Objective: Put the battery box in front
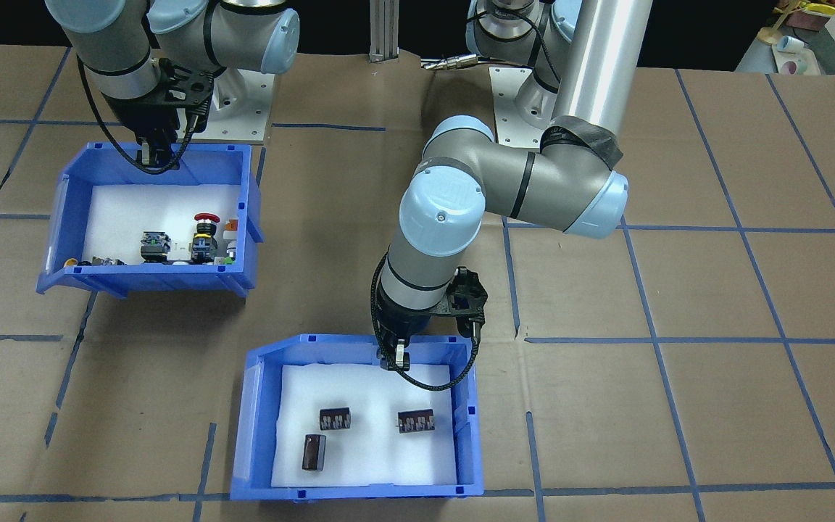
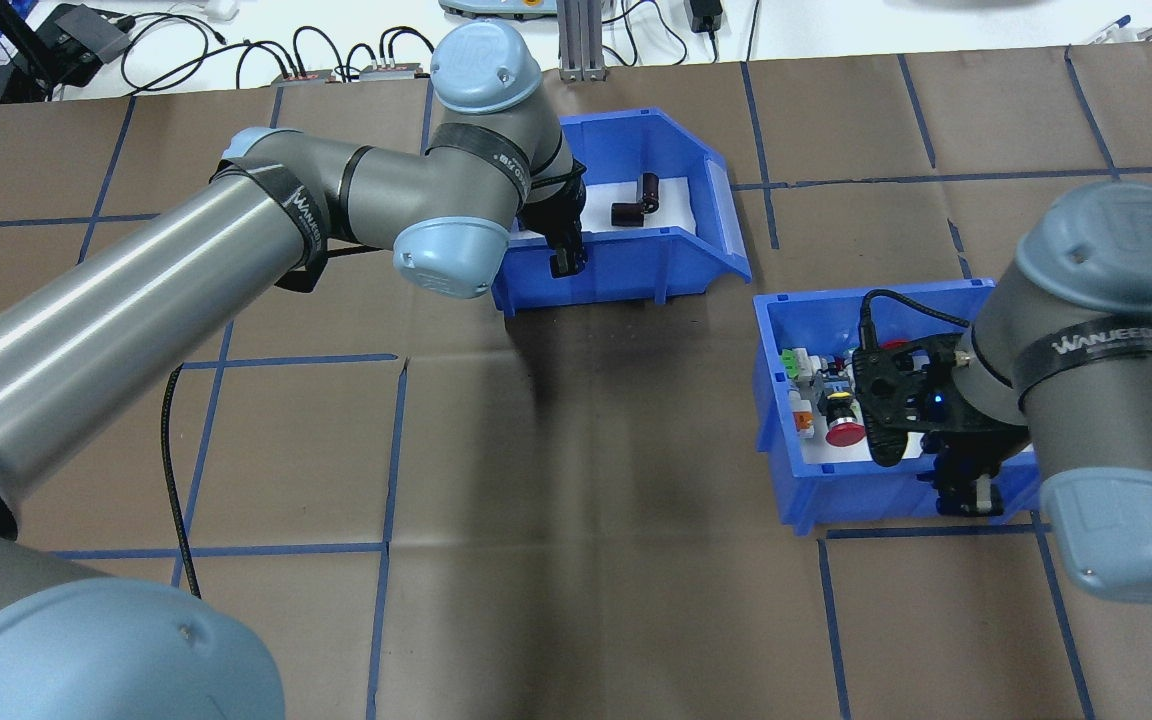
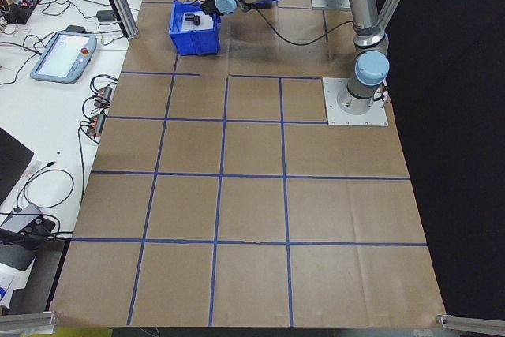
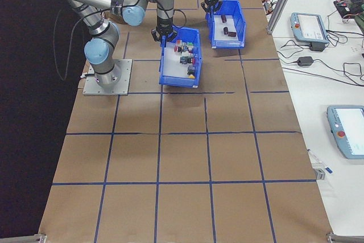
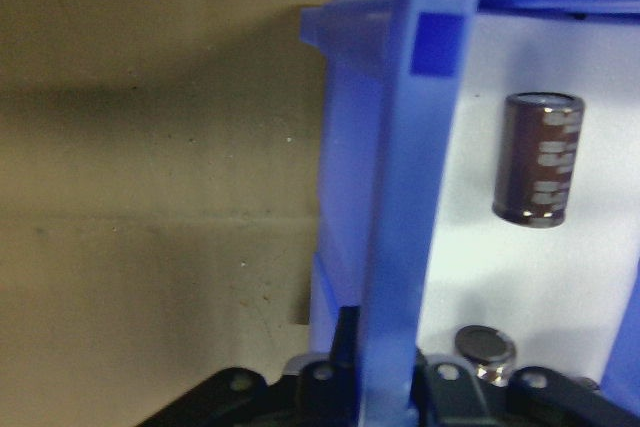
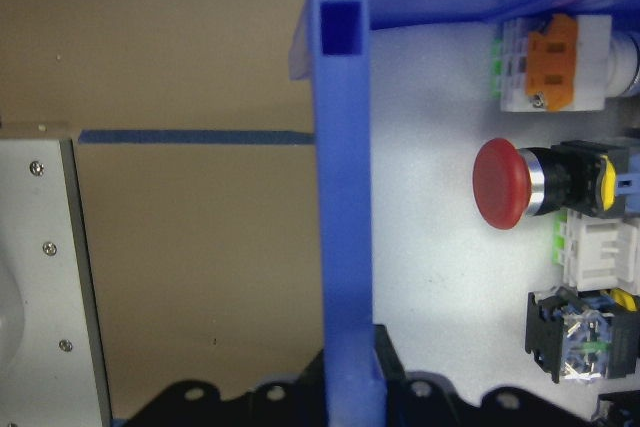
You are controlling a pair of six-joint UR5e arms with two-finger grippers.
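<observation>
The battery box [image 1: 359, 494] is a blue bin with a white liner and three dark brown cylinders [image 1: 335, 419]. It stands at the table's operator side, ahead of the other blue bin [image 1: 171, 281], which holds switches. My left gripper [image 1: 397, 357] is shut on the battery box's robot-side wall [image 2: 636, 272]. In the left wrist view that wall [image 5: 420, 197] runs between the jaws, with cylinders beyond. My right gripper [image 2: 971, 495] is shut on the switch bin's near wall [image 6: 345, 197], beside a red push-button [image 6: 500, 183].
Brown paper with a blue tape grid covers the table. Grey arm base plates [image 1: 243, 109] and an aluminium post [image 1: 387, 29] stand at the robot side. A white side bench [image 4: 318, 38] carries teach pendants and cables.
</observation>
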